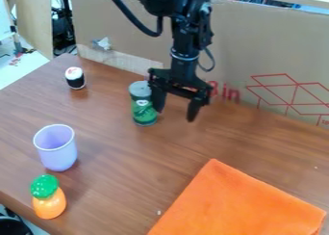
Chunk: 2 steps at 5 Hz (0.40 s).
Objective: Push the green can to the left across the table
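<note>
The claw (175,114) is hung over the wooden table (116,181) toward its far edge, with its two rigid black fingers spread wide and nothing held between them. Its nearest neighbour is the green can (144,112), a smooth upright cylinder topped in grey, placed beside one finger near the far edge; whether the two touch cannot be told. Pale print is carried on the can's label. Behind, a flat cardboard sheet (257,41) is stood along the far edge, limiting room on that side; it is marked with red lettering and angular red outlines, and a strip of shiny tape (119,63) is stuck along its base. Near the table's far corner at the view's left, a small rounded roll (75,78) is set, white-topped and dark-banded. Toward the near edge, an open, tapered lilac cup (57,151) is stood upright, its surface smooth. Closer still to that edge, an orange pineapple-shaped toy (49,202) with a bumpy green crown is placed. Across a stretch of wood grain from these, a soft orange cloth (237,205) is laid flat, one corner pointed toward the far edge.
</note>
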Each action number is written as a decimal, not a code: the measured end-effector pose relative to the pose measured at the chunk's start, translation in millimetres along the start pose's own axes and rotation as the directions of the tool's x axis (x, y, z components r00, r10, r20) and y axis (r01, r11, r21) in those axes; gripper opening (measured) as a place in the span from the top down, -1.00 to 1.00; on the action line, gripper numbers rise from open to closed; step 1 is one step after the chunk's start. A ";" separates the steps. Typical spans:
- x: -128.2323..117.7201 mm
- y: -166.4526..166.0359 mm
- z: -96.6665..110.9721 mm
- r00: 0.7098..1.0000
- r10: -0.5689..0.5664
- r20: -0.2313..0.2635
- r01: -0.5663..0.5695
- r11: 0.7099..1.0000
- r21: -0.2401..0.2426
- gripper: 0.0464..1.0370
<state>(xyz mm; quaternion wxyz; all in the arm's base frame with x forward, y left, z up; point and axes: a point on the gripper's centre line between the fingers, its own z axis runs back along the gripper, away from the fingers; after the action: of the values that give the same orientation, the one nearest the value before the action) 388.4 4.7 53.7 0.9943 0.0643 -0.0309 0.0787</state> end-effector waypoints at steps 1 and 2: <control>2.8 7.0 17.0 0.999 0.017 0.030 -0.016 0.999 -0.033 -0.93; 1.7 11.1 41.8 0.996 -0.008 0.088 0.012 0.999 -0.035 -0.93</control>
<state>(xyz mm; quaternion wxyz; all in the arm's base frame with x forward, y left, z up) 386.1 10.3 96.6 0.9934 0.0504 -0.0759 0.0703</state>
